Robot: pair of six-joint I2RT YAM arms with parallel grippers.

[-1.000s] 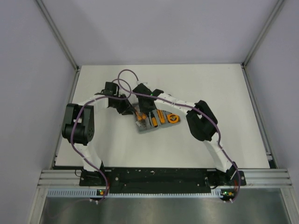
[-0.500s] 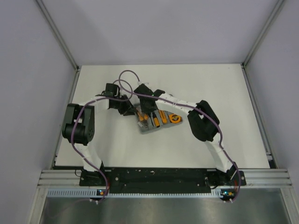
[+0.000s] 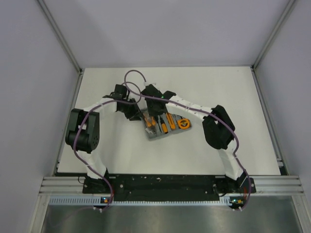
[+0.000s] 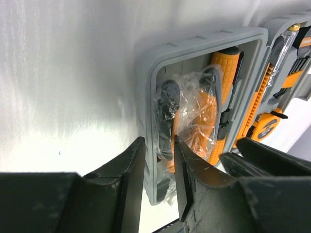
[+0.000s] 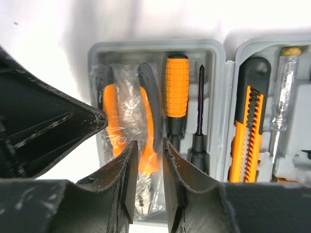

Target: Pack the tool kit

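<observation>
Pliers (image 5: 114, 114) (crinkly plastic-wrapped) under parted right fingers (image 5: 125, 187); left fingers (image 4: 130, 182) parted at grey case (image 4: 147, 104) rim.

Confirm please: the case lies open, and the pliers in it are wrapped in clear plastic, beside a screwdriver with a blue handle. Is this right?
Not quite. The screwdriver has an orange handle, not a blue one, as the right wrist view shows. The rest holds: the case lies open, and the pliers in it are wrapped in clear plastic.

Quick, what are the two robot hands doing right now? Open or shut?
Left gripper: slightly open, at the rim of the case.
Right gripper: slightly open, above the wrapped pliers lying in the case.
</observation>
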